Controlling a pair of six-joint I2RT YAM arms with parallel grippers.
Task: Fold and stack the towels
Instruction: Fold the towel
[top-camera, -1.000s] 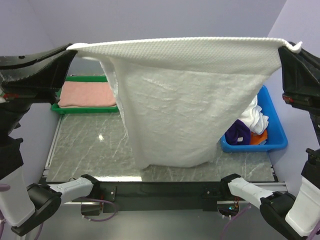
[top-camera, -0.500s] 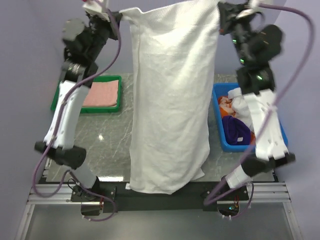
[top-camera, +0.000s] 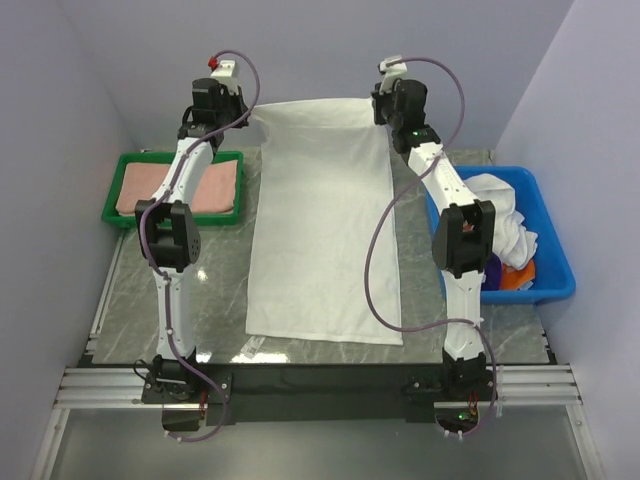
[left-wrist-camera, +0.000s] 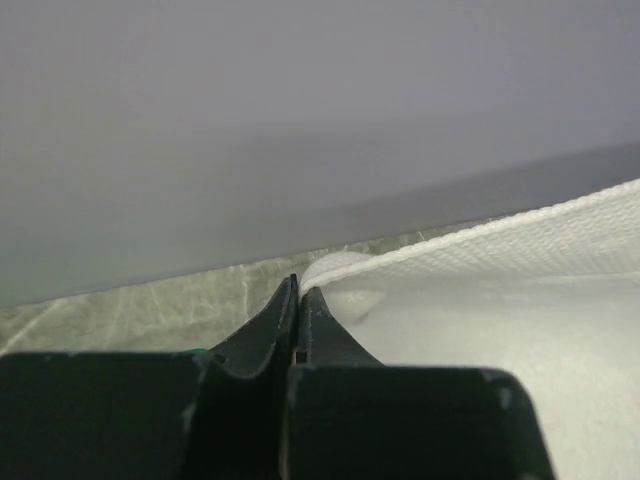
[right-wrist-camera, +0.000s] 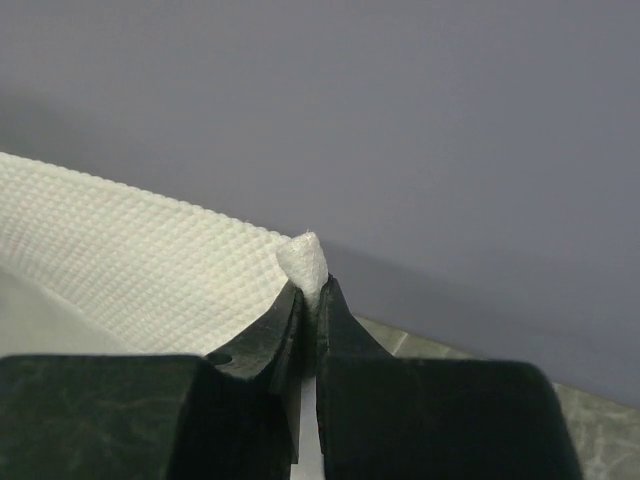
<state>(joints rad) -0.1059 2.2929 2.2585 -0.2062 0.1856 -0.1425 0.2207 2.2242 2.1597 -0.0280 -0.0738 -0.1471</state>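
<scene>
A large white towel (top-camera: 322, 225) lies spread lengthwise down the middle of the table, its far end held up in the air and its near edge close to the front rail. Both arms are stretched to the far side. My left gripper (top-camera: 243, 112) is shut on the towel's far left corner (left-wrist-camera: 340, 270), my right gripper (top-camera: 386, 108) on its far right corner. In the right wrist view (right-wrist-camera: 311, 285) a tuft of the corner (right-wrist-camera: 305, 258) pokes out between the closed jaws. In the left wrist view (left-wrist-camera: 299, 290) the jaws are pressed together at the towel's edge. A salmon-pink towel (top-camera: 195, 185) lies folded in the green tray (top-camera: 170, 157).
A blue bin (top-camera: 555, 270) at the right holds a heap of white towels (top-camera: 500, 215), a purple one (top-camera: 490, 270) and an orange one (top-camera: 515, 278). Lilac walls close in the back and both sides. The arm links hang outside the towel's long edges.
The white towel hung high in the air between the grippers. Both arms have swung down and away to the far side, and the towel's near part now lies flat on the table.
</scene>
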